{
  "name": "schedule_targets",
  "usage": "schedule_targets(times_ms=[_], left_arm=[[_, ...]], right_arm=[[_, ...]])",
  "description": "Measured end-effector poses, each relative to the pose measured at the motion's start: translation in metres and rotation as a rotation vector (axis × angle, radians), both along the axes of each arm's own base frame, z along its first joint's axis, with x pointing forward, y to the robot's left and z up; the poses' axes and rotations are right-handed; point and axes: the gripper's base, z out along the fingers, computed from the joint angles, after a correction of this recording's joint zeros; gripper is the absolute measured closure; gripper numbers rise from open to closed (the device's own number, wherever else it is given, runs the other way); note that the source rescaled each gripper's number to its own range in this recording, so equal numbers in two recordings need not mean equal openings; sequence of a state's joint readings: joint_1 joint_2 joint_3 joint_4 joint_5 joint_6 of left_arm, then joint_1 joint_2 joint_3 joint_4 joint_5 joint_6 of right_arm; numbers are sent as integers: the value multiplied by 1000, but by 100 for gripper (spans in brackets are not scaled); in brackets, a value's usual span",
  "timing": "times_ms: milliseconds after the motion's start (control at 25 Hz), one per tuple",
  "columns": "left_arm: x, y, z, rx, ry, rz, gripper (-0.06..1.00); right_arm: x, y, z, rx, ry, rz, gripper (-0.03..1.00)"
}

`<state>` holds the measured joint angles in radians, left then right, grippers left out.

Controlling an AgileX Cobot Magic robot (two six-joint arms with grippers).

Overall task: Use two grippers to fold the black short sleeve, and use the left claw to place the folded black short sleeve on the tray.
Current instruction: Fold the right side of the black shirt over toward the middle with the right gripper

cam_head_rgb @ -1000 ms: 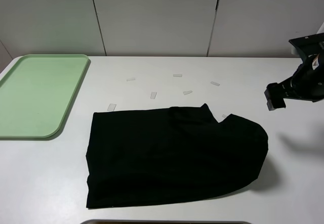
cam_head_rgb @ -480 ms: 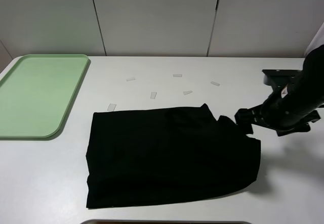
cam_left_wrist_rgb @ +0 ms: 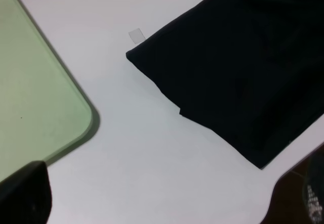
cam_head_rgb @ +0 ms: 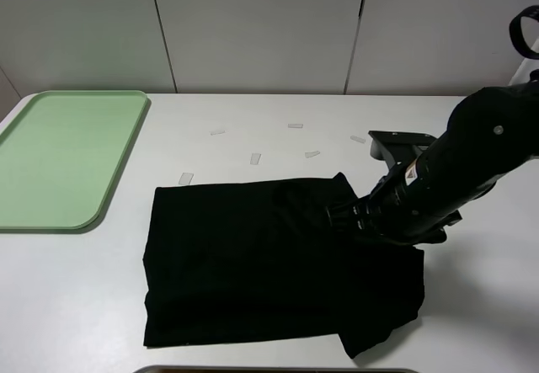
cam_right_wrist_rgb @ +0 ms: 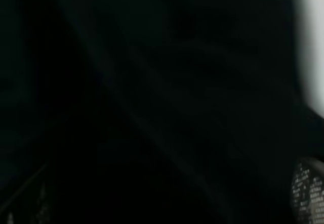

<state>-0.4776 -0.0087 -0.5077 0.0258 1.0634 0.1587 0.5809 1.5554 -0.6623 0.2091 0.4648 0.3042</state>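
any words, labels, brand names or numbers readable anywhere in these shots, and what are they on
No text can be read in any view.
The small pale sticker on the right arm: too small to read.
On the black short sleeve: no print or tag text visible.
On the tray and the tape strips: nothing written.
The right wrist view is almost wholly dark and shows no writing.

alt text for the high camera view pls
A black robot arm reaches in from the right, its gripper on the right part of a black t-shirt lying on a white table. An empty green tray sits far left.
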Motion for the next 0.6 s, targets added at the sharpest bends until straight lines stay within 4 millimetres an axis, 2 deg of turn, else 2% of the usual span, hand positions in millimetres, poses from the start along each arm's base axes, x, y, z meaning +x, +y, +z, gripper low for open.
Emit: schedule_targets(times_ms=[400, 600], left_arm=[[0, 0, 0, 0, 0, 0, -5], [0, 0, 0, 0, 0, 0, -5]], right_arm=[[0, 12, 3, 65, -46, -17, -3], [-11, 34, 0, 143, -18, -50, -3]])
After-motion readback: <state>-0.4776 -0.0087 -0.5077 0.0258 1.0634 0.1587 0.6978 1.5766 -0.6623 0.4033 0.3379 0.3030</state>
